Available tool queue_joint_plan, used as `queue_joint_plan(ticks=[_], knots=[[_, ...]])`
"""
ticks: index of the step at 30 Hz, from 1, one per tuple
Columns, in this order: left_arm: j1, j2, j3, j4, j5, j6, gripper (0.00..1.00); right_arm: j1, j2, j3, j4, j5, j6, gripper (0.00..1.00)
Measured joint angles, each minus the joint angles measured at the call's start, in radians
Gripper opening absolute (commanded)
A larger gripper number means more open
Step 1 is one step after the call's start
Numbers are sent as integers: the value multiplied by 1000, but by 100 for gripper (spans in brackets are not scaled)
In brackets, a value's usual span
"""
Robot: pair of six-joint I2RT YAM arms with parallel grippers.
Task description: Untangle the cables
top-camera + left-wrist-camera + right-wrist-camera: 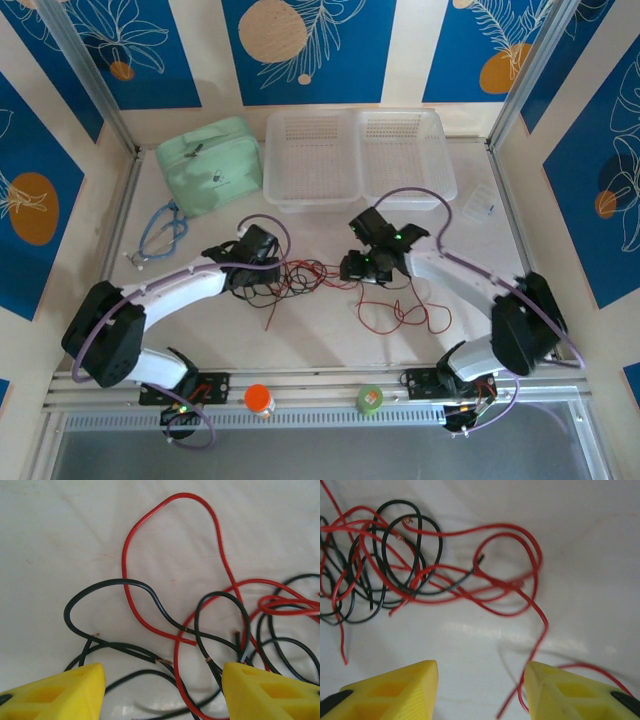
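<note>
The cables (300,275), thin red and black wires, lie tangled on the white table between my two grippers, and loose red loops (405,315) trail toward the near right. My left gripper (250,262) hovers low over the tangle's left end. In the left wrist view this gripper (162,695) is open, with a red loop (123,555) and black strands (120,581) on the table between and beyond its yellow fingers. My right gripper (365,265) is at the tangle's right end. This gripper (481,690) is also open, and a blurred red strand (546,626) runs down beside its right finger (570,690).
Two clear plastic trays (355,155) and a mint-green pouch (210,165) stand at the back. A blue-grey looped cord (160,232) lies at the left. A small packet (478,200) is at the right. An orange-capped item (259,399) and a green roll (369,399) sit on the near rail.
</note>
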Motion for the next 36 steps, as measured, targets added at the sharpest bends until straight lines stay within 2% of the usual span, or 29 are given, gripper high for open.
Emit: queue_joint_plan(ticks=[5,13,18,25,31,36], knots=[[29,54,-32,74,0,-5,57,48,181,151,18,21,2,55],[43,74,-119,183,17,-18,41,134,435,380,-27,107,24,57],[49,55,-154,230,16,-31,32,145,547,429,-71,163,23,54],[54,43,-175,245,-11,-43,17,123,567,430,-118,235,0,21],[64,53,-186,288,-26,-55,0,50,505,349,-108,266,-13,13],[66,68,-190,339,-20,-52,0,-16,432,264,-103,270,-25,14]])
